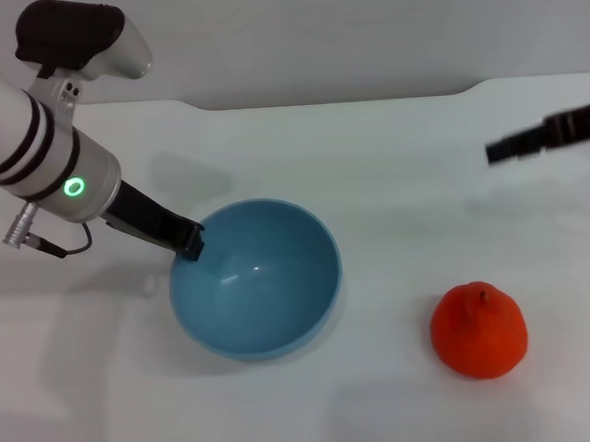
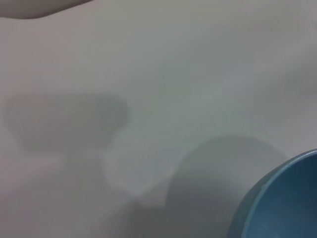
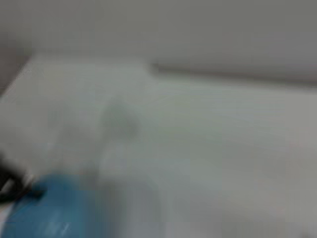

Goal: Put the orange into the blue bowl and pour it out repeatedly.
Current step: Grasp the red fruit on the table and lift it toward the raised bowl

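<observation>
From the head cam I've got the left gripper [image 1: 190, 242] at the left rim of the bowl [image 1: 256, 279], fingers pinched on the rim w/ one tip inside, so it's holding the bowl. Bowl sits upright on the white bench [image 1: 392, 175], nothing in it, roughly centre of the scene. Left wrist cam only gives me a slice of bowl rim [image 2: 277, 198] over bare bench. Further right, the orange [image 1: 479, 330] sits on the bench, well apart from the bowl, nub up. Right gripper [image 1: 501, 149] pokes in at the far right edge, above the bench, apart from the orange; can't tell its fingers' state.
</observation>
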You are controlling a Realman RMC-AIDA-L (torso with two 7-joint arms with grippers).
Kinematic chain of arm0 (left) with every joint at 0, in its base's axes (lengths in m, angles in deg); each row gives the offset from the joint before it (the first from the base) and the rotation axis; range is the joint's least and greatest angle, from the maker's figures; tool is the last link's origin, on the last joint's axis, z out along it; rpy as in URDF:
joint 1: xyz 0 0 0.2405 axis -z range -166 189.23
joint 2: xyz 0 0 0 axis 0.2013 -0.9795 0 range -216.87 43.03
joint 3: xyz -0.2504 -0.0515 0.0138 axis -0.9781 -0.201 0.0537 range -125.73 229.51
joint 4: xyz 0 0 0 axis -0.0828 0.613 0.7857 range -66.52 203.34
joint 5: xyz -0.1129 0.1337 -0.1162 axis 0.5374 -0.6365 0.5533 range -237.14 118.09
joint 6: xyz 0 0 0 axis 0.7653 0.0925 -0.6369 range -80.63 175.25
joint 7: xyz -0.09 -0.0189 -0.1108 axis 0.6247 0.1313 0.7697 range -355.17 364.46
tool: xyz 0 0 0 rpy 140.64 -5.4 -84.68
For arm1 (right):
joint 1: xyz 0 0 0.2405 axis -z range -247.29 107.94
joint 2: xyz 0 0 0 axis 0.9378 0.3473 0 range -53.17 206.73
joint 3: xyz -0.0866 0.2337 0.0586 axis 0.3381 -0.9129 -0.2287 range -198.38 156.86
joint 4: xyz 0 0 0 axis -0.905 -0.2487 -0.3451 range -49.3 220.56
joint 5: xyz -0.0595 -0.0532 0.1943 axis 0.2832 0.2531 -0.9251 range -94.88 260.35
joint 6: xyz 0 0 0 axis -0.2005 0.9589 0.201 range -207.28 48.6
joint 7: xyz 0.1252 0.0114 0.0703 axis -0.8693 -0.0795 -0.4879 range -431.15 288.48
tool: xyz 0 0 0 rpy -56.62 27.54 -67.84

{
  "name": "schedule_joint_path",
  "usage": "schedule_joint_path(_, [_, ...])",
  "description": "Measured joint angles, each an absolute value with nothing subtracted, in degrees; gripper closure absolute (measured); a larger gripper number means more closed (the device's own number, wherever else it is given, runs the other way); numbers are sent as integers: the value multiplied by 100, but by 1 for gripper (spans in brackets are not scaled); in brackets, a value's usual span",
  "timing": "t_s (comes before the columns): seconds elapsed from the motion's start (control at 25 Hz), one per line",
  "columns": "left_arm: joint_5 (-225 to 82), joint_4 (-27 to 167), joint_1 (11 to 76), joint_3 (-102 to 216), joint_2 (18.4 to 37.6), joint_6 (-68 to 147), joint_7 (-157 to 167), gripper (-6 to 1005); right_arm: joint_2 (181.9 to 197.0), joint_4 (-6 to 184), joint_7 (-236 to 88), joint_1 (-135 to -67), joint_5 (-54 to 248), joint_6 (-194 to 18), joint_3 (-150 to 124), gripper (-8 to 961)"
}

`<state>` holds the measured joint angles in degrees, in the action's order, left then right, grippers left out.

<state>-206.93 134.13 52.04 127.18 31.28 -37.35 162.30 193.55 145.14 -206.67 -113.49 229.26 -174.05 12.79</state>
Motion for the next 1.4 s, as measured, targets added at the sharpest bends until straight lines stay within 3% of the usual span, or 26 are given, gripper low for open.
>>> schedule_joint_path(0.16, [-20749, 13410, 5175, 12628, 3117, -3739, 16360, 1001, 19316, 14509, -20748, -11670, 23200, -18339, 1557, 424])
schedule_joint_path(0.28, [-20764, 13409, 5140, 12485, 3107, -3705, 16441, 1001, 19369, 14528, -21013, -11669, 23237, -18579, 2186, 424])
schedule_joint_path(0.6, [-20809, 13453, 5125, 12459, 3103, -3693, 16447, 1001, 19497, 14345, -21308, -11532, 23475, -18566, 2819, 424])
schedule_joint_path(0.96, [-20788, 13463, 5092, 12466, 3105, -3621, 16406, 1000, 19525, 13732, -21353, -11477, 23516, -17844, 3313, 425])
schedule_joint_path(1.4, [-20775, 13469, 5119, 12472, 3117, -3608, 16393, 1001, 19526, 13615, -21320, -11420, 23523, -17391, 3708, 556])
